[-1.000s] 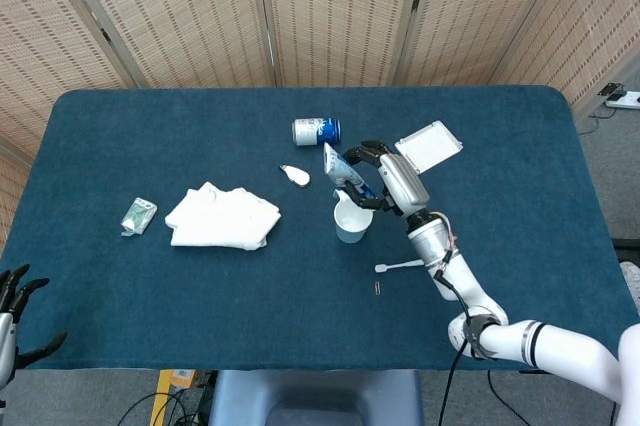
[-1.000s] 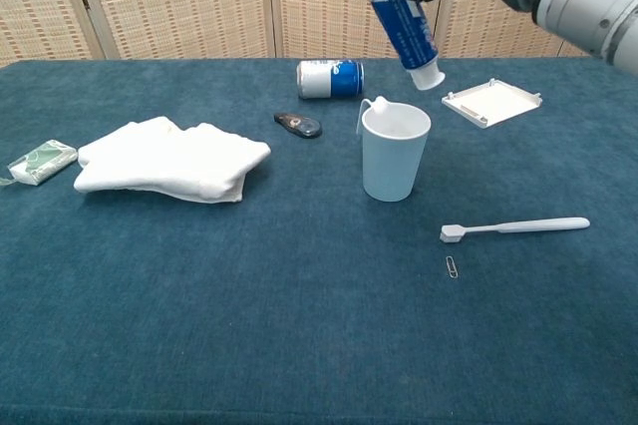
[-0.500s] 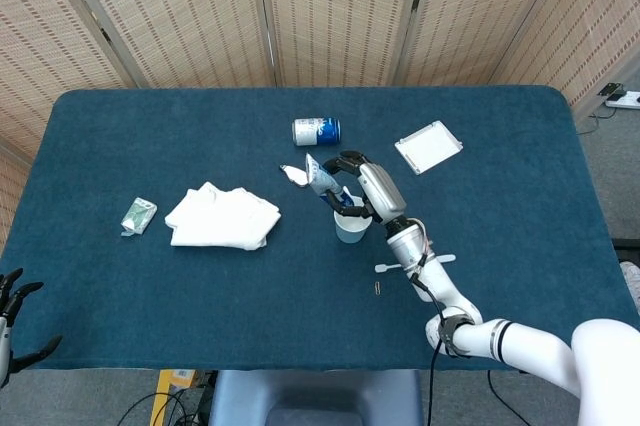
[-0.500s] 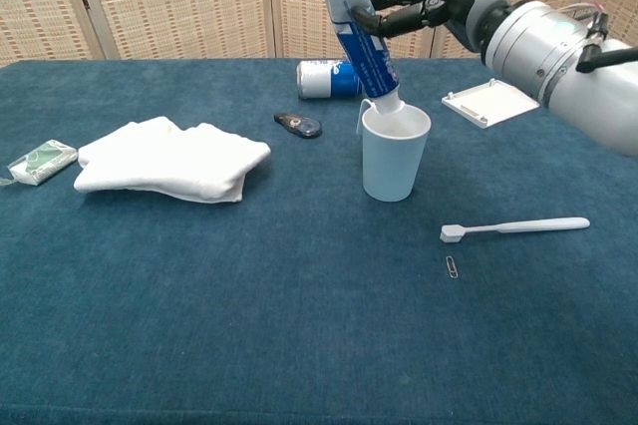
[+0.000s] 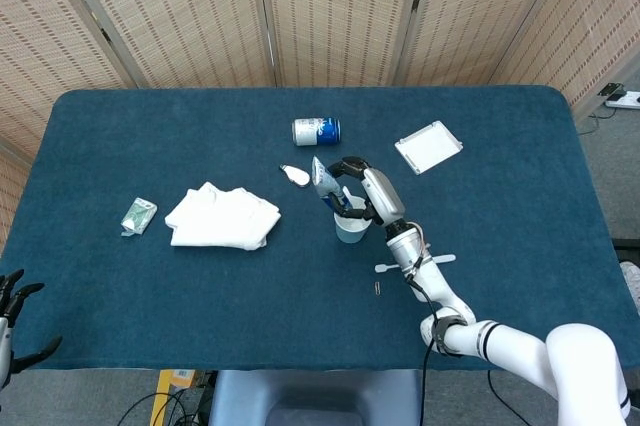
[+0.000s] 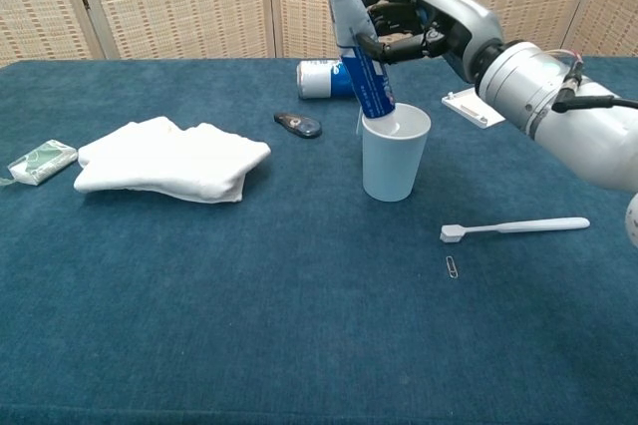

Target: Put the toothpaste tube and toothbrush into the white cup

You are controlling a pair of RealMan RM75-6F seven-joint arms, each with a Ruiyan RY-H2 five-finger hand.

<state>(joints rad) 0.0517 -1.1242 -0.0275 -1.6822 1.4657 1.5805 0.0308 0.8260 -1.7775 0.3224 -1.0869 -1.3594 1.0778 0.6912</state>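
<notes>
Here the left hand [image 5: 12,298] sits at the table's seven o'clock corner, fingers spread, holding nothing. Centrally, the toothpaste tube [image 6: 359,46] stands nearly upright, cap end down inside the white cup [image 6: 395,159], crimped end leaning toward eleven o'clock, gripped by the right hand [image 6: 424,18]. The toothbrush [image 6: 515,227] lies at the cup's four o'clock, long axis left-right, on blue cloth table [image 6: 249,295] before wicker screens [image 5: 330,11].
</notes>
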